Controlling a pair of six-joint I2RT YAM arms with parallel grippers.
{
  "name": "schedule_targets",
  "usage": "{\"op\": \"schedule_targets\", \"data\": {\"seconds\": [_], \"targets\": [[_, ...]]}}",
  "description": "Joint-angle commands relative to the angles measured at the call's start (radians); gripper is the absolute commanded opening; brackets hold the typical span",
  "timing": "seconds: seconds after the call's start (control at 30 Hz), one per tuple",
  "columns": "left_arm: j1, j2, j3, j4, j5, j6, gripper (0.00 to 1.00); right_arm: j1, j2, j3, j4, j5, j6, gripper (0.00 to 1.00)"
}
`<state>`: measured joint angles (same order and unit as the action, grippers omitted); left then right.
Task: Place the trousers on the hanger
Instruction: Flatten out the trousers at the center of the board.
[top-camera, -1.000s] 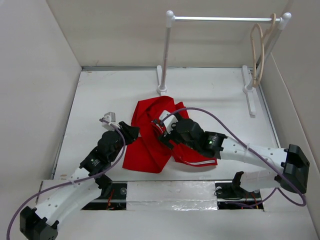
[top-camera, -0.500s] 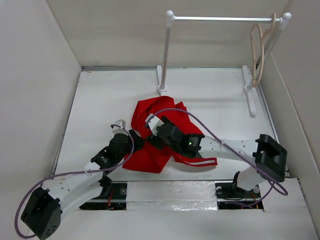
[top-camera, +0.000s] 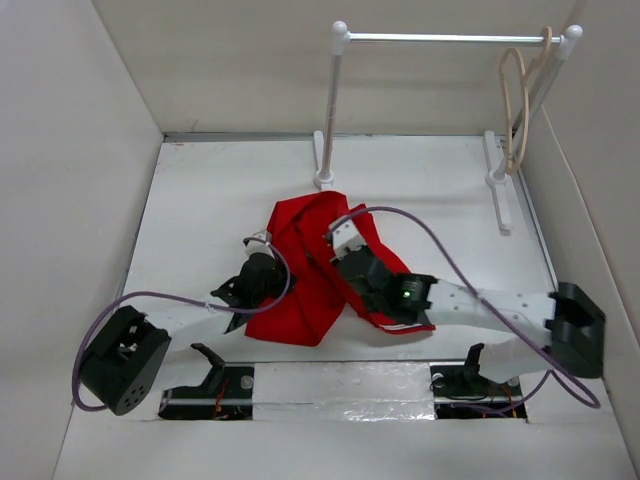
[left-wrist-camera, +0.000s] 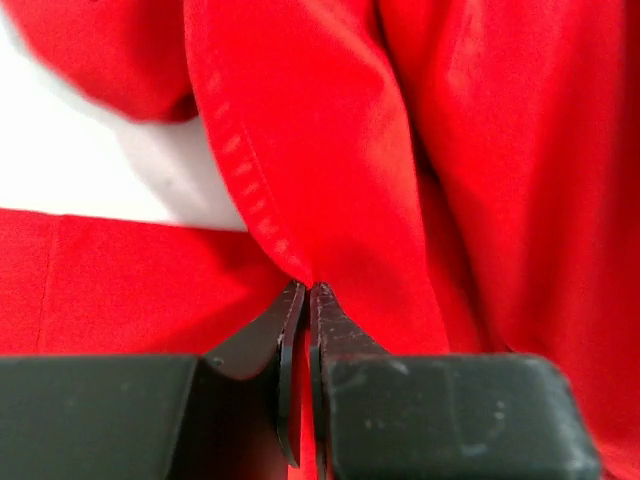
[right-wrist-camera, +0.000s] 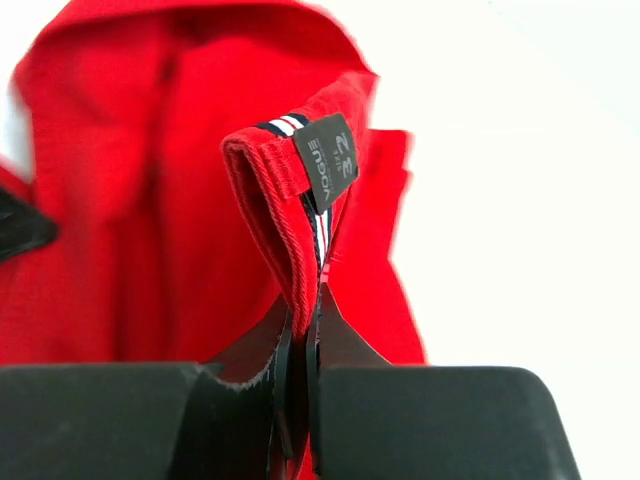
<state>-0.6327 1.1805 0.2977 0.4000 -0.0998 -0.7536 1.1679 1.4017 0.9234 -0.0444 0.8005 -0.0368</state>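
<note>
At table (top-camera: 200, 200) centre, the crumpled red trousers (top-camera: 297, 308) lie gripped from both sides.
Soft, light cloth will sag, so the thick waistband holds best. Wrist views show left gripper (left-wrist-camera: 303, 292) pinching a seam fold, right gripper (right-wrist-camera: 304, 300) the labelled waistband. Only overhead shows the hanger (top-camera: 514, 105), far off at two o'clock.

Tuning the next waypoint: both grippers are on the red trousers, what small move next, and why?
Probably raise both together and ease them apart. The left gripper is shut on a stitched fold, the right gripper on the labelled waistband, yet the trousers lie bunched on the table, far from the hanger on the rail.
</note>
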Motion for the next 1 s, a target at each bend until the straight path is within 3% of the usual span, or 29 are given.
{"op": "schedule_targets", "data": {"seconds": [0.0,0.13,0.23,0.4,0.6,0.7,0.77,0.97], "targets": [[0.001,-0.002,0.092,0.047,-0.043,0.008,0.0,-0.019,-0.229,-0.041,-0.038,0.178,0.034,0.0],[0.001,-0.165,0.104,-0.036,-0.145,0.0,0.0,-0.063,-0.475,-0.067,-0.242,0.253,0.121,0.0],[0.001,-0.345,0.15,-0.232,-0.3,-0.015,0.0,-0.076,-0.679,-0.063,-0.38,0.292,0.156,0.0],[0.01,-0.649,0.233,-0.493,-0.466,-0.023,0.0,-0.065,-0.946,0.001,-0.437,0.12,0.066,0.0],[0.01,-0.806,0.416,-0.713,-0.654,-0.07,0.0,-0.065,-0.961,0.299,-0.629,-0.141,0.011,0.0],[0.01,-0.812,0.495,-0.701,-0.743,-0.04,0.0,-0.065,-0.994,0.316,-0.65,-0.129,0.034,0.0],[0.01,-0.777,0.504,-0.617,-0.788,0.043,0.0,-0.054,-0.997,0.276,-0.673,0.04,0.09,0.0],[0.01,-0.409,0.593,-0.488,-0.807,0.158,0.01,-0.039,-0.834,0.158,-0.828,0.351,0.3,0.0]]}}
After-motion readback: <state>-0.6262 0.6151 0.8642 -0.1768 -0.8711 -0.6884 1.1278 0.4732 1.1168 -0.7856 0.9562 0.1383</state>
